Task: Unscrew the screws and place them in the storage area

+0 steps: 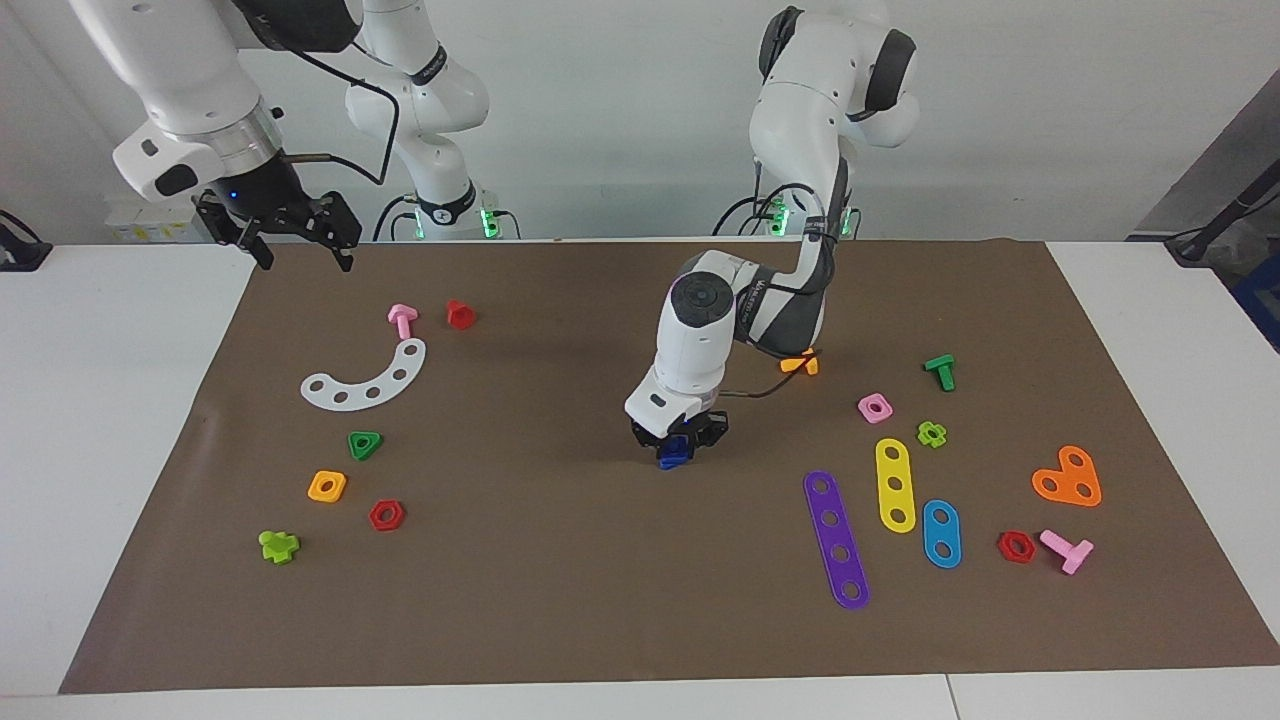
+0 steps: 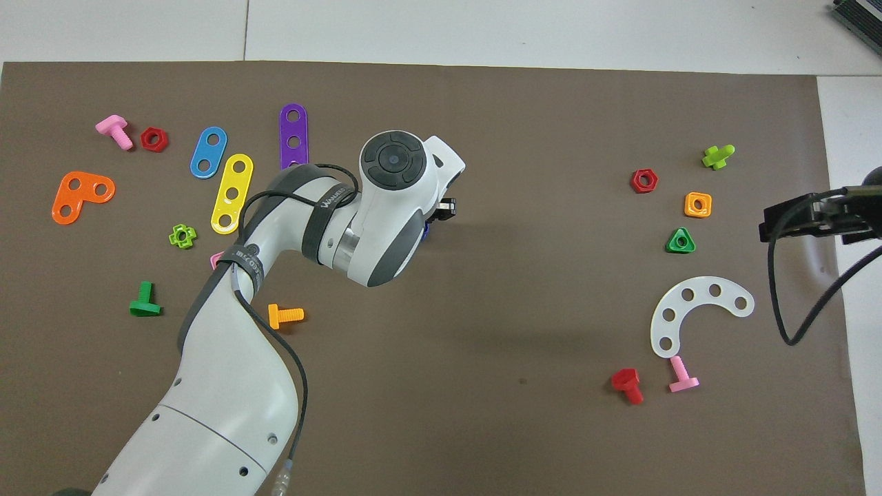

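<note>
The purple strip (image 1: 836, 539) lies nearest the facing camera, flat on the brown mat (image 1: 560, 600), toward the left arm's end of the table from the left gripper (image 1: 678, 446). Farther in, mid-mat, that gripper is down low and clenched on the dark-blue screw (image 1: 675, 452), which sits between its fingertips, at or just above the mat; whether it touches the mat cannot be told. In the overhead view the wrist hides nearly all of the screw. The right gripper (image 1: 297, 240) waits released high above the mat's right-hand edge. The likely trouble, I judge: the stubby head could twist or slip from the fingertips during the lift, since only a little of it is pinched.
</note>
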You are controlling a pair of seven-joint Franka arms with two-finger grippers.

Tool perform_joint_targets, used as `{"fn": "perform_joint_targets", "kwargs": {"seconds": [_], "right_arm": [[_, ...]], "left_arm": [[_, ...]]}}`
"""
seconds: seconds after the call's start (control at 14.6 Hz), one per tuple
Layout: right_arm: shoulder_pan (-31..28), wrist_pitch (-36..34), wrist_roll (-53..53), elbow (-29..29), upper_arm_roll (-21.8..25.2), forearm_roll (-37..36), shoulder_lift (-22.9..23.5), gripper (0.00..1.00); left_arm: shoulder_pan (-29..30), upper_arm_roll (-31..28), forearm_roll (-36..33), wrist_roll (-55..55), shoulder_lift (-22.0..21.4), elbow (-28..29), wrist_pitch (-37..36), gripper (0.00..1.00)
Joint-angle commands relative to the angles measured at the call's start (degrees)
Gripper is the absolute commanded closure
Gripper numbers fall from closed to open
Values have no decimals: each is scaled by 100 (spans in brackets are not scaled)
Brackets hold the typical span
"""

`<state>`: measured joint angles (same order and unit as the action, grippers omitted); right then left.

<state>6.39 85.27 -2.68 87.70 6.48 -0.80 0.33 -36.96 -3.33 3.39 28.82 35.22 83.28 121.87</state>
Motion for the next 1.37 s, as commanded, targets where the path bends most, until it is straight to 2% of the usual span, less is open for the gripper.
{"fn": "perform_joint_targets", "kwargs": {"seconds": [0.0, 0.2, 0.48, 0.55, 0.89, 1.09, 1.3], "right_arm": [[-33, -46, 163, 54, -15, -8, -51, 0], [-33, -46, 163, 54, -24, -8, -51, 0], [-85, -63, 145, 54, -15, -8, -51, 0], [-103, -63, 180, 54, -15, -8, -51, 0], [-112, -81, 198, 37, 29, -17, -86, 0], [-112, 15, 180, 37, 29, -26, -77, 0], [-94, 288, 180, 124, 20, -26, -94, 0]], "left_arm": [[13, -27, 161, -17, 213, -539, -435, 61], [249, -28, 241, -17, 222, -1032, -997, 61], [732, -97, 232, -113, 152, -1051, -1166, 64], [1012, -54, 241, -418, 126, -990, -1183, 66], [1831, -71, 303, -2097, -339, -42, -1201, 66], [1894, -89, 294, -2609, -691, 714, -1157, 67], [1815, -98, 294, -2628, -929, 1294, -938, 67]]}}
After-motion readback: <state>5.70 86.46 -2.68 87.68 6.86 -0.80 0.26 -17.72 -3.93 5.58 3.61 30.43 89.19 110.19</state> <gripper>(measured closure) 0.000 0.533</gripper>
